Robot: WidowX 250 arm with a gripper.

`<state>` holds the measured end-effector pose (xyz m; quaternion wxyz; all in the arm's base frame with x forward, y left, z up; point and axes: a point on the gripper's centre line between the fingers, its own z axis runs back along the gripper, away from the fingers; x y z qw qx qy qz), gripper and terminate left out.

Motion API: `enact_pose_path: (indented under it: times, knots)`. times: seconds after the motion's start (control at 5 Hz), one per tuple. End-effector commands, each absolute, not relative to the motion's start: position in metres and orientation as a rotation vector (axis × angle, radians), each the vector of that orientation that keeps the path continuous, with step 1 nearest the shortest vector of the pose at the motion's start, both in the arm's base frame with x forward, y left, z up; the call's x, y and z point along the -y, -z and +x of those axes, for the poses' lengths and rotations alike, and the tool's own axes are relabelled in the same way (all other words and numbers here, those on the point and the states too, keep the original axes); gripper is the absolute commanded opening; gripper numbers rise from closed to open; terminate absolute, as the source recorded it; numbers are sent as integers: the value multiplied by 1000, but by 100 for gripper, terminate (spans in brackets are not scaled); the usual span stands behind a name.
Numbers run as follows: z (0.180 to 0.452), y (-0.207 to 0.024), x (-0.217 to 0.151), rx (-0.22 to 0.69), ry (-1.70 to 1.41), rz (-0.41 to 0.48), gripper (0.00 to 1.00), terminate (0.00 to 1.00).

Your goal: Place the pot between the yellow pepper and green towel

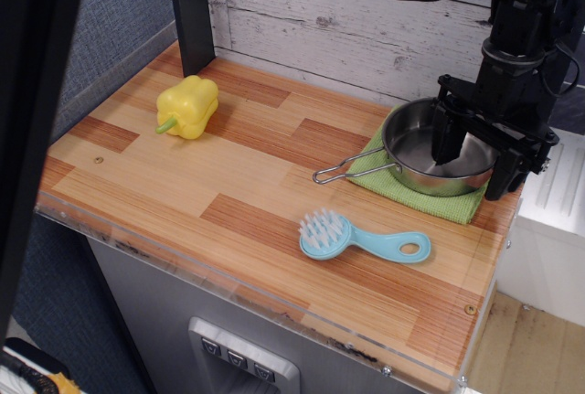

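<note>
The shiny steel pot (422,145) sits on the green towel (422,195) at the right back of the table, its wire handle (345,172) pointing left. The yellow pepper (187,105) lies at the left back. My black gripper (473,164) is open and straddles the pot's right rim: one finger (447,141) reaches down inside the pot, the other (504,173) hangs outside it. It holds nothing.
A light-blue brush (358,238) with white bristles lies in front of the towel. A black post (190,10) stands at the back left. A clear plastic lip (228,277) edges the table's front. A white cabinet (548,229) stands at the right.
</note>
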<state>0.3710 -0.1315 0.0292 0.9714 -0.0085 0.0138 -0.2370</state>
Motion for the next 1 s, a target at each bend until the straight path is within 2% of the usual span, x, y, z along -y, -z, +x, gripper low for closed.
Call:
enact_pose_path:
  times: [0.0, 0.4, 0.8]
  knots:
    - [365, -53, 158, 90, 551, 33, 0, 0]
    - [349, -69, 152, 168, 558, 43, 0, 0]
    - [340, -113, 117, 322, 482, 34, 0, 0]
